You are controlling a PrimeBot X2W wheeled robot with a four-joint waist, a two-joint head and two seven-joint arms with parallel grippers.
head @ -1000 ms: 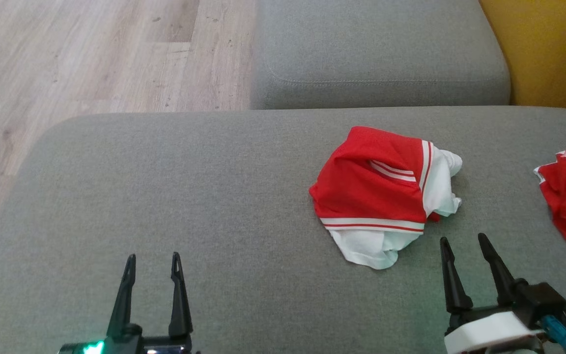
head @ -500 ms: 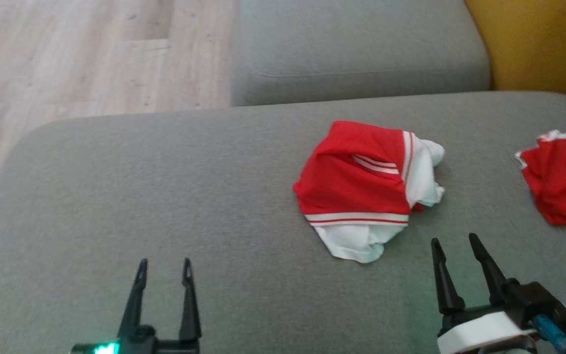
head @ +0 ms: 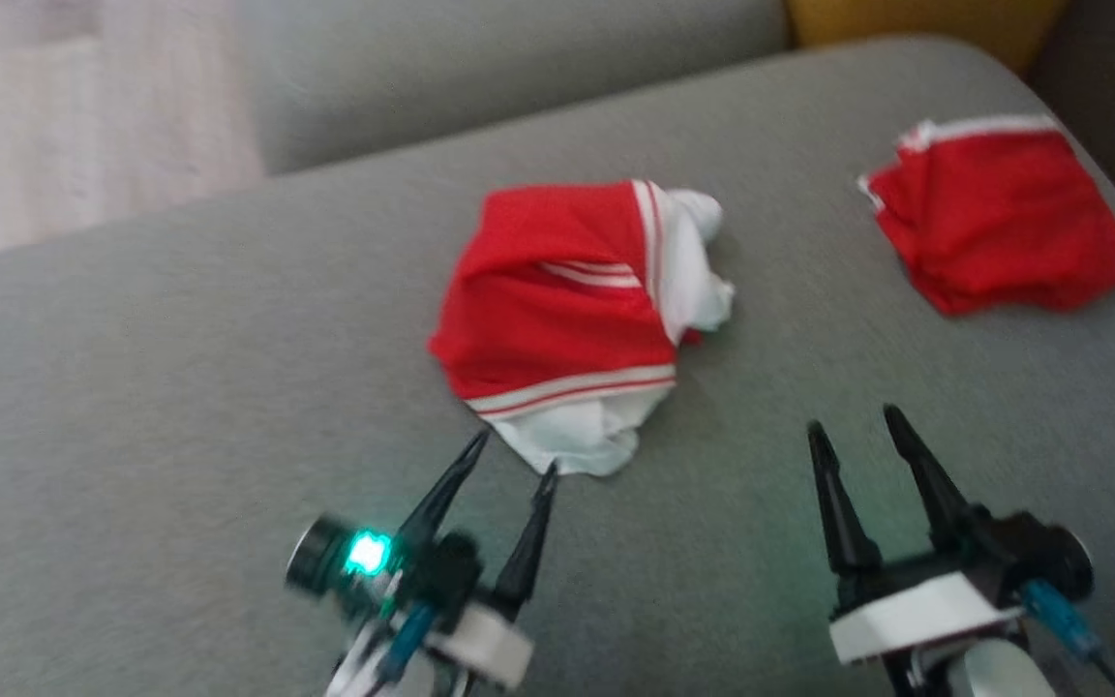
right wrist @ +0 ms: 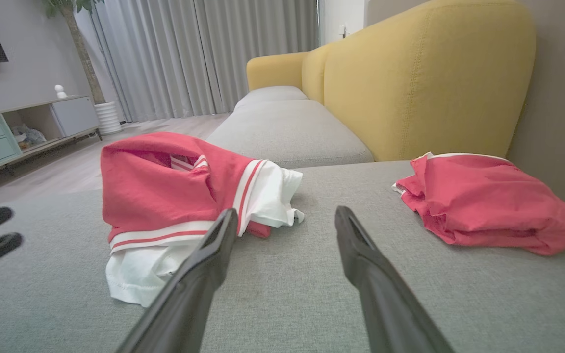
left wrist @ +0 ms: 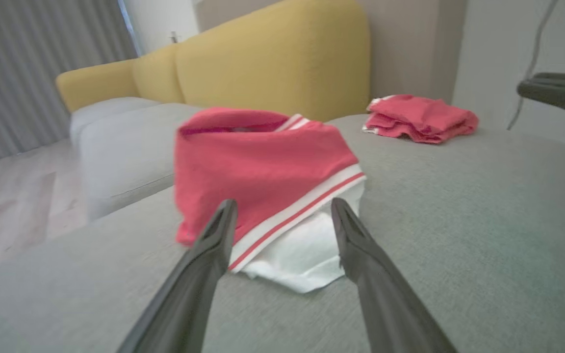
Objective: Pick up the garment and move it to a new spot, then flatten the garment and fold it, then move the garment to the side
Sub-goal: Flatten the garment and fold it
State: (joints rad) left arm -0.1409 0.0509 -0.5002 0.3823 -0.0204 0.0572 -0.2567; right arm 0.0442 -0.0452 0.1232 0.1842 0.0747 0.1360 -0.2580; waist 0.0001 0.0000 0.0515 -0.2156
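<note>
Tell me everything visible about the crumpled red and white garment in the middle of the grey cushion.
The garment is soft, knit-looking cloth, mostly red, with white bands carrying thin red stripes and plain white fabric spilling out at two sides. It lies crumpled in a loose, humped heap, neither flattened nor folded, resting on the grey cushion. The left tool, open, points at its near white end; whether they touch cannot be told.

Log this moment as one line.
stage: pre-grasp | left gripper: open, near garment | right gripper: open, off garment | red pile: right of garment | held: nothing
</note>
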